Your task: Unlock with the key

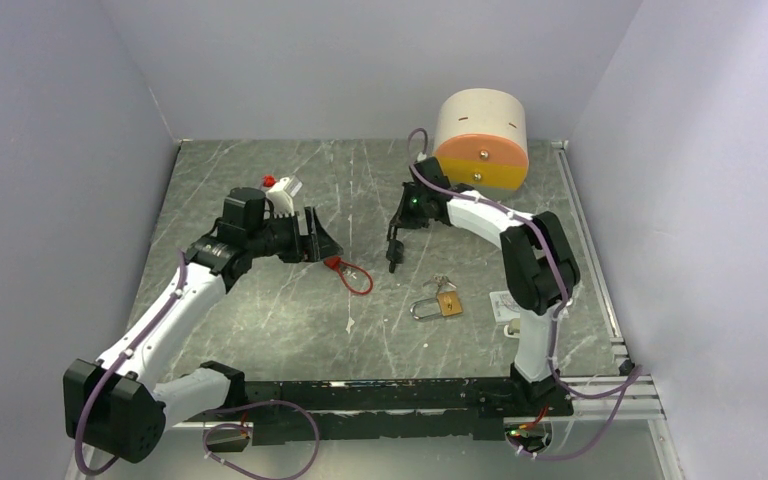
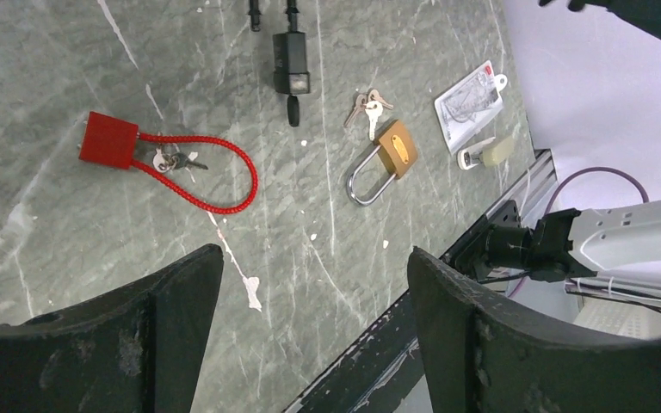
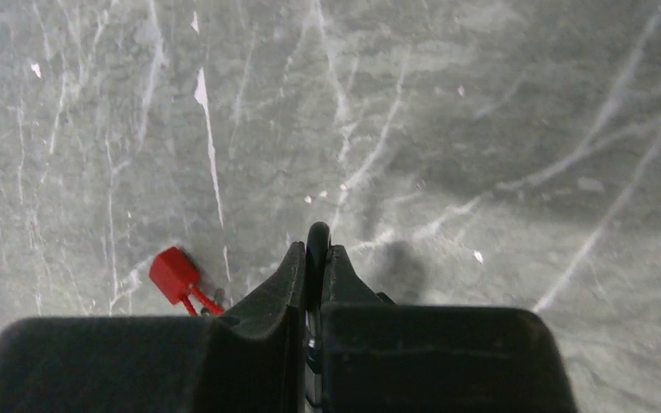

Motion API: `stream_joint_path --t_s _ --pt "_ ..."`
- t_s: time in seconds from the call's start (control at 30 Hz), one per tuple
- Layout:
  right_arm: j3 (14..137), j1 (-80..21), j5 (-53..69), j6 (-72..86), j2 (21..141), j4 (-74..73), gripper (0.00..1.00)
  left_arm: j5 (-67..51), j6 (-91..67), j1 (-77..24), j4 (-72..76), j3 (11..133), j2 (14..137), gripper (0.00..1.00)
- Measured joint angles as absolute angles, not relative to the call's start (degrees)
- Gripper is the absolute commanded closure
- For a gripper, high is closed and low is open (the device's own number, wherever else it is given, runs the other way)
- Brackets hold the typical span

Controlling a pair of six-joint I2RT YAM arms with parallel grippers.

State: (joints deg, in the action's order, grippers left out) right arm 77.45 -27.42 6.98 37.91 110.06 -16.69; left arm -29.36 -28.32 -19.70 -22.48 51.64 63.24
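Note:
My right gripper (image 1: 396, 236) is shut on the curved top of a small black padlock (image 2: 291, 73), which hangs below the fingers above the table. Its rounded black bar shows between the closed fingertips in the right wrist view, at the gripper (image 3: 317, 249). A dark key head (image 2: 293, 112) sticks out of the padlock's lower end. My left gripper (image 2: 314, 254) is open and holds nothing; it hovers beside the red cable lock (image 1: 348, 272), whose small keys (image 2: 172, 160) lie against its red body (image 2: 108, 140). A brass padlock (image 2: 396, 151) with keys (image 2: 368, 107) lies further right.
A cream and orange cylinder (image 1: 480, 140) stands at the back right. A white packet (image 2: 469, 103) lies by the right arm's base. A small white and red item (image 1: 282, 187) sits behind the left arm. Walls enclose three sides; a black rail (image 1: 410, 395) runs along the near edge.

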Motion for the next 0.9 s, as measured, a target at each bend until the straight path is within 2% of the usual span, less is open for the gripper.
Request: stream_joint_path --t_s 0.2,0.63,0.7,0.8,0.87,0.9 --pt "83.8 -27.7 8.0 36.8 115.4 -14.8 1.0 -30.4 -28.3 -19.7 -22.5 51.6 63.9 0.19" --pt "94.0 -26.6 17.7 36.2 130.3 -2.4 0.86 -30.3 -28.2 -19.7 -23.1 51.9 67.1 0.19" --pt "96.3 -26.4 18.3 36.1 131.9 -2.2 0.78 -30.1 -28.2 -19.7 -23.5 52.3 67.7 0.19" --pt "99.5 -26.2 18.3 35.5 133.8 -2.0 0.52 -29.8 -28.2 -19.7 -24.0 52.8 68.1 0.19" --pt "100.9 -26.0 17.7 34.5 134.4 -2.0 0.39 -29.1 -28.2 -19.7 -24.6 53.1 68.2 0.19" --pt "101.2 -25.9 17.3 34.0 134.4 -2.1 0.36 -28.7 -28.2 -19.7 -24.8 53.2 68.2 0.19"
